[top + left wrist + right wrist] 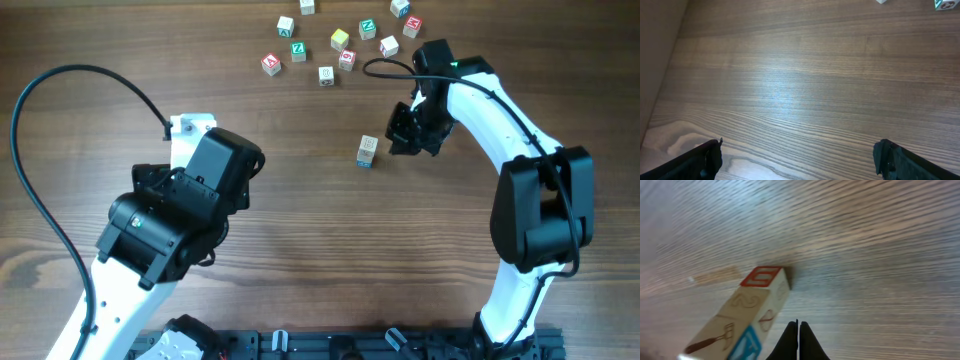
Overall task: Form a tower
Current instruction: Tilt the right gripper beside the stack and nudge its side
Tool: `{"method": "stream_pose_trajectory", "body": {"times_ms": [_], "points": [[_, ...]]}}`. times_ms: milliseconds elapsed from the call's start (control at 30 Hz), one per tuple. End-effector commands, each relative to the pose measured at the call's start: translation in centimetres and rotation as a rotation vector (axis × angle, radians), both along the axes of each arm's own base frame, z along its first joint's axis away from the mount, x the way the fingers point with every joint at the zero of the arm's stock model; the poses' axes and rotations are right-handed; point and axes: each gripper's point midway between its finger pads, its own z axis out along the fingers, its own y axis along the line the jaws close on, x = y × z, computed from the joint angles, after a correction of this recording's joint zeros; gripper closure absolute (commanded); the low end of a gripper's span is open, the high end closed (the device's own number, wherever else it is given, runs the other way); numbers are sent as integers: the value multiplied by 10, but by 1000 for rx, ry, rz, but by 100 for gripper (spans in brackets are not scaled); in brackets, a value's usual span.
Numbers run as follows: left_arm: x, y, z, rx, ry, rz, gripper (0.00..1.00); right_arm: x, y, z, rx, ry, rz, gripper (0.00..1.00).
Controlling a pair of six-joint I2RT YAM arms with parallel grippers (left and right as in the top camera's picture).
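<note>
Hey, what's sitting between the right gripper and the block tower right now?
Nothing. In the overhead view, only a short stretch of bare table separates the shut right gripper from the tower.

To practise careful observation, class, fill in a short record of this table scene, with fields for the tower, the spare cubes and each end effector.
tower: short stack of letter cubes, standing mid-table, apart from the others
loose cubes: scattered near the table's far edge
right end effector: shut, nothing between its fingers, close beside the tower; contact unclear
left end effector: open, holding nothing, over bare wood
table: brown wood grain
</note>
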Motion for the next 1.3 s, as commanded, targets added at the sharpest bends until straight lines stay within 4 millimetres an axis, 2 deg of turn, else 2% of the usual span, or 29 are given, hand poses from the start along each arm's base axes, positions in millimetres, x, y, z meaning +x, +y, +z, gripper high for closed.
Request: {"method": "stream_pose_trajectory", "body": {"times_ms": [0,67,133,500,1267], "points": [[-1,1,2,1,-8,-3,0,-3,17,-11,90,61,-25,95],[-1,1,2,2,-8,-3,0,-6,18,-21,91,95,-32,96],[-1,1,2,1,-8,-3,0,-7,17,-23,88,101,-32,96],[-1,1,2,2,-8,-3,0,7,20,-24,102,45,-38,95],[-1,1,2,1,-8,-3,0,8,24,-22,126,43,-36,96]]}}
